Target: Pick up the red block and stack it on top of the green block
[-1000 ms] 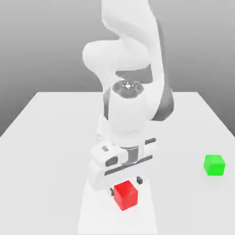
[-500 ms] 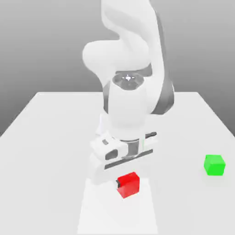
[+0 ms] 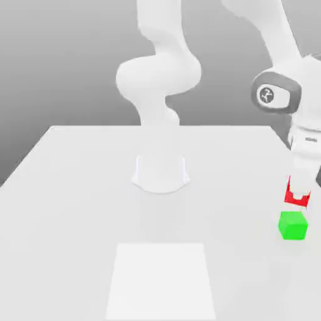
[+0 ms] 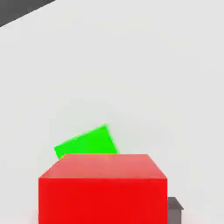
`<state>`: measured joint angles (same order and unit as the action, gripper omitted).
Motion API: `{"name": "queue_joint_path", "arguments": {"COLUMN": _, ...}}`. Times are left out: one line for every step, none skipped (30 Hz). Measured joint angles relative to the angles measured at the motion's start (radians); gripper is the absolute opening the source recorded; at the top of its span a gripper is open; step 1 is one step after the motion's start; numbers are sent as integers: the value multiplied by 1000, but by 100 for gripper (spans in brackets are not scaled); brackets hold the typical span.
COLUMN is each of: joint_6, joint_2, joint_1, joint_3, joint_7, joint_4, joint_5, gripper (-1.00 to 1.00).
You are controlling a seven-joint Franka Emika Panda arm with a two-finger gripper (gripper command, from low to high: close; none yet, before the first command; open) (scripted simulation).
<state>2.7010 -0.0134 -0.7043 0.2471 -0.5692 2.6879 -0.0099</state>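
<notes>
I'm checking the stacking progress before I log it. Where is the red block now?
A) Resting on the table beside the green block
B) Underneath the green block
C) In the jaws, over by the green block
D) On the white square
C: the red block is gripped in the jaws, near the green block.

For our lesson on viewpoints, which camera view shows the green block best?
The exterior view: the green block appears there unobstructed, beneath the raised red block. In the hand view, the red block partly hides it.
</notes>
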Motion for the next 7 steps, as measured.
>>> {"name": "queue_joint_path", "arguments": {"joint_6": 29, "joint_2": -32, "joint_1": 6, "joint_3": -11, "joint_7": -16, "joint_4": -2, "joint_5": -20, "gripper": -100}}
{"name": "queue_joint_path", "arguments": {"joint_6": 60, "joint_2": -65, "joint_1": 7, "joint_3": -23, "joint_7": -32, "joint_4": -3, "joint_5": -41, "gripper": -100}}
{"name": "queue_joint_path", "arguments": {"joint_6": 92, "joint_2": -100, "joint_1": 2, "joint_3": -36, "joint_7": -49, "joint_4": -5, "joint_5": -64, "gripper": -100}}
{"name": "queue_joint_path", "arguments": {"joint_6": 123, "joint_2": -134, "joint_1": -5, "joint_3": -48, "joint_7": -65, "joint_4": -7, "joint_5": -86, "gripper": 100}}
{"name": "queue_joint_path", "arguments": {"joint_6": 123, "joint_2": -134, "joint_1": -5, "joint_3": -48, "joint_7": -65, "joint_4": -7, "joint_5": -86, "gripper": 100}}
{"name": "queue_joint_path", "arguments": {"joint_6": 123, "joint_2": -134, "joint_1": -5, "joint_3": -48, "joint_7": -65, "joint_4": -7, "joint_5": -86, "gripper": 100}}
{"name": "queue_joint_path", "arguments": {"joint_6": 123, "joint_2": -134, "joint_1": -5, "joint_3": -48, "joint_7": -65, "joint_4": -7, "joint_5": -86, "gripper": 100}}
